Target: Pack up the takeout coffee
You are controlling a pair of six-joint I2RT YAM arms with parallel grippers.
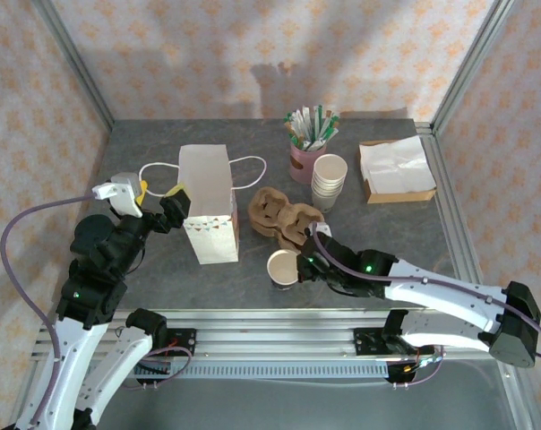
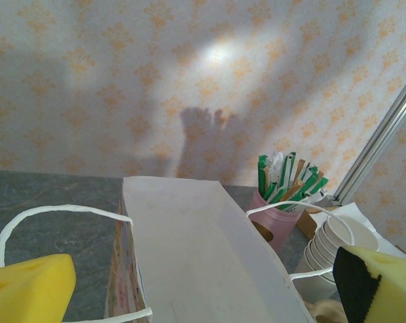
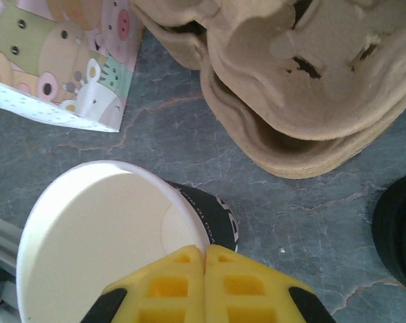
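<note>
The takeout coffee is an open-topped paper cup [image 1: 282, 266] [image 3: 95, 235], white inside with a dark printed side, standing on the table's near middle. My right gripper [image 1: 304, 267] [image 3: 205, 259] is shut on its rim, the yellow pads pressed together over the cup's right edge. A white paper bag [image 1: 208, 202] [image 2: 189, 256] with string handles stands upright to the cup's left. My left gripper [image 1: 160, 191] [image 2: 203, 296] is open at the bag's left end. In the left wrist view the bag's top edge lies between its spread fingers; whether they touch it I cannot tell.
A brown cardboard cup carrier [image 1: 284, 215] [image 3: 304, 87] lies just behind the cup. A stack of white cups [image 1: 329, 181] [image 2: 334, 249], a pink holder of stirrers [image 1: 304, 161] [image 2: 280, 219] and a napkin box [image 1: 396, 170] stand at the back right. A dark round object [image 3: 398, 232] shows at the right wrist view's edge.
</note>
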